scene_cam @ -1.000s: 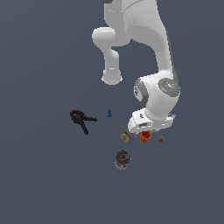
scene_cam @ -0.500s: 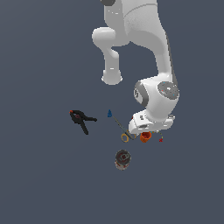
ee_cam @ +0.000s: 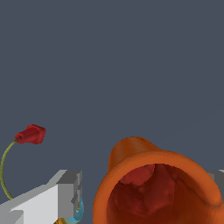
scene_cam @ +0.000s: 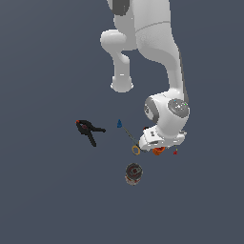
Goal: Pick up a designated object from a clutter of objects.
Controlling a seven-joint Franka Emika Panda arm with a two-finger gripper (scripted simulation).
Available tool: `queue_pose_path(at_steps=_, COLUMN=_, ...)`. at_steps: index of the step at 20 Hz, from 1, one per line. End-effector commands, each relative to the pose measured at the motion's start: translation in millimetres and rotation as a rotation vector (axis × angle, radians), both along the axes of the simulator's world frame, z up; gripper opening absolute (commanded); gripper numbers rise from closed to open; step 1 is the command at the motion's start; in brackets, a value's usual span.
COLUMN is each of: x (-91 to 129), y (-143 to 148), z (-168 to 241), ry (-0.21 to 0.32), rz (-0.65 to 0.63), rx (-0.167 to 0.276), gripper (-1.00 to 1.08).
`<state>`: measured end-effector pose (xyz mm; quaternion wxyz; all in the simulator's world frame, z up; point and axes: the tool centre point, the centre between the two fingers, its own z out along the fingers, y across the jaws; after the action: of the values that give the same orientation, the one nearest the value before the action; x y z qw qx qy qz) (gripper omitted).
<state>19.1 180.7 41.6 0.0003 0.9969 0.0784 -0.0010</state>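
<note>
One orange cup (ee_cam: pixel 157 188) sits between the two grey fingers (ee_cam: pixel 61 197) of the gripper (scene_cam: pixel 159 147); contact cannot be told, so neither can its grip. Also counted in the exterior view: one black clamp (scene_cam: pixel 88 130), one blue cone (scene_cam: pixel 119 123), one grey-brown can (scene_cam: pixel 133 173), one yellow scissor loop (scene_cam: pixel 136 149)

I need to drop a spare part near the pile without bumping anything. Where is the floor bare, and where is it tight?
Bare: the stretch between the clamp and the can, and everything on the exterior view's left of the clamp. Tight: around the cup, where the gripper, scissors and red rose crowd together. The blue cone stands just beside them.
</note>
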Motion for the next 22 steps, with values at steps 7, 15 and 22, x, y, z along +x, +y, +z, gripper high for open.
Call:
queue_pose_path(at_steps=7, x=1, y=0, z=-4, ry=-0.002, rz=0.000, rx=0.001, gripper=-1.00)
queue_pose_path(at_steps=15, x=1, y=0, z=-2, ry=-0.003, rz=0.000, rx=0.001, gripper=-1.00)
queue_pose_path(at_steps=22, x=-2, y=-13, z=14, ry=-0.003, rz=0.000, rx=0.001, gripper=-1.00)
